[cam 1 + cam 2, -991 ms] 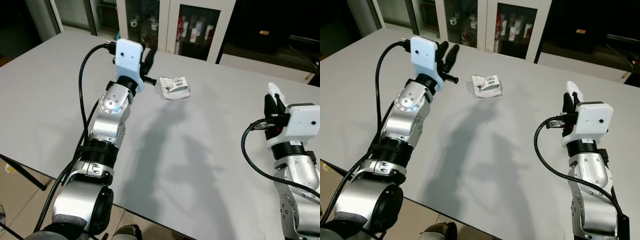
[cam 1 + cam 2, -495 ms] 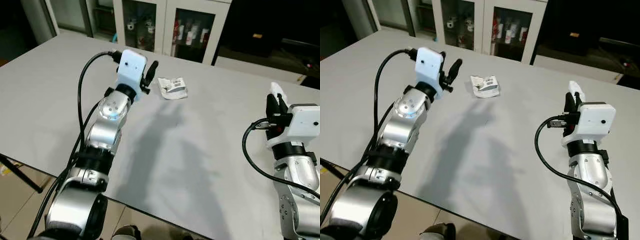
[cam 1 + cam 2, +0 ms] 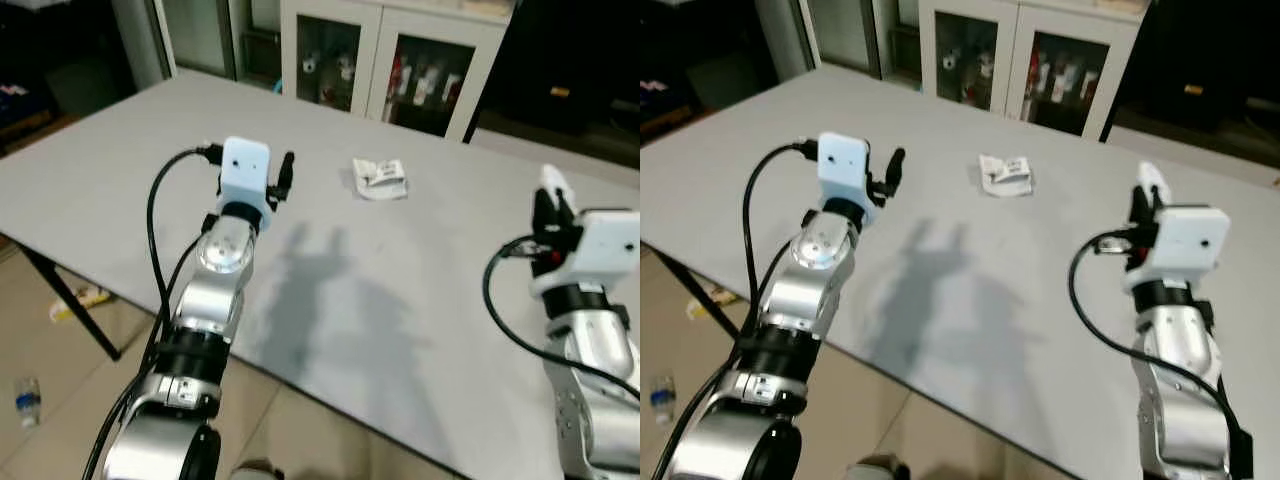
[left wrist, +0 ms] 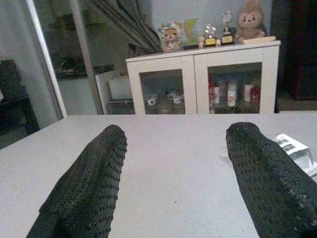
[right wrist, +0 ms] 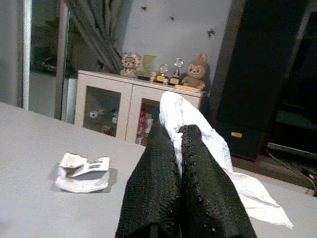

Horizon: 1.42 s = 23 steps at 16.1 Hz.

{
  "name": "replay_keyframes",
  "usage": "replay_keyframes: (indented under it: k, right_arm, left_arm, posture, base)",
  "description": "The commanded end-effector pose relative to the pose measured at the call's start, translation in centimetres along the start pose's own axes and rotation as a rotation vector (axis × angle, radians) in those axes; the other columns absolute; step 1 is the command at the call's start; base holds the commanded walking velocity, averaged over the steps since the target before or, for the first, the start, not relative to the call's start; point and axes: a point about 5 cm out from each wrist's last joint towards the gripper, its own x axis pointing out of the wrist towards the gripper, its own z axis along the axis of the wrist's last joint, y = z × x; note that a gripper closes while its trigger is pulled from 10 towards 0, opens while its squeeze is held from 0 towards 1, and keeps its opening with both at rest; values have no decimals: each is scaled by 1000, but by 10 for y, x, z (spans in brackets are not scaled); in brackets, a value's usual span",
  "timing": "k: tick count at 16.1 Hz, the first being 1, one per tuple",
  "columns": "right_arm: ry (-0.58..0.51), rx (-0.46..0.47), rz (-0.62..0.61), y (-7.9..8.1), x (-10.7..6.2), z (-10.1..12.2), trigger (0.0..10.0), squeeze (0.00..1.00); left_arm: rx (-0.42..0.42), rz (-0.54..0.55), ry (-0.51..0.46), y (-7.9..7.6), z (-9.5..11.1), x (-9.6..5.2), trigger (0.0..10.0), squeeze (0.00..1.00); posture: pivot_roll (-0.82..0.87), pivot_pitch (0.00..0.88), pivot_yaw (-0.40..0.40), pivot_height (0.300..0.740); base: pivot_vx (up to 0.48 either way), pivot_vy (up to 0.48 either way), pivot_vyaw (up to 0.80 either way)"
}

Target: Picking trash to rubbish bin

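Surface: large grey table [image 3: 120, 170], white glass-door cabinet [image 3: 400, 60] behind its far edge, plush toys and trophies on top of cabinet in wrist views.
Trash 1: crumpled white wrapper [image 3: 380, 178] with barcode print, flat on table near far edge, in front of cabinet, well apart from both grippers.
Trash 2: white paper scrap [image 5: 198, 144], pinched in right gripper, sticking up above and trailing past the fingertips.
Right gripper [image 3: 1145, 205]: raised above table, to the right of wrapper and nearer the robot; fingers [image 5: 168, 188] pressed together on the scrap.
Left gripper [image 4: 173, 148]: above table, to the left of wrapper and slightly nearer the robot; fingers [image 4: 89, 183] spread apart, nothing between them, wrapper peeking past one finger in left wrist view.
Floor: tan tiles left of table, small plastic bottle [image 3: 27, 398] and a bit of yellowish litter [image 3: 78, 300] lying near table leg [image 3: 65, 300].
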Motion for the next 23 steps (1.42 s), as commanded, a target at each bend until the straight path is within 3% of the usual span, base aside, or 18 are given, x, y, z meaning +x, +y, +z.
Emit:
replay_keyframes:
  k: [1,2,10,23]
  right_arm:
    - [-7,-17,8,0,1,1,6431,0]
    - [1,-30,20,2,2,0,10000,0]
    - [11,-55,10,1,2,-3,10000,0]
    - [12,-66,15,0,0,-2,10000,0]
  left_arm:
    - [-4,2,-8,-3,4,-1,10000,0]
    - [-12,-5,-7,-5,4,-1,10000,0]
    - [-41,-25,5,-18,8,-1,10000,0]
    - [-75,-27,32,-21,7,0,10000,0]
  posture:
    - [189,57,-34,740]
    - [189,57,-34,740]
    - [177,51,-20,740]
    - [164,47,-18,740]
  base:
    - [0,0,650]
    - [0,0,800]
    - [0,0,800]
    - [0,0,800]
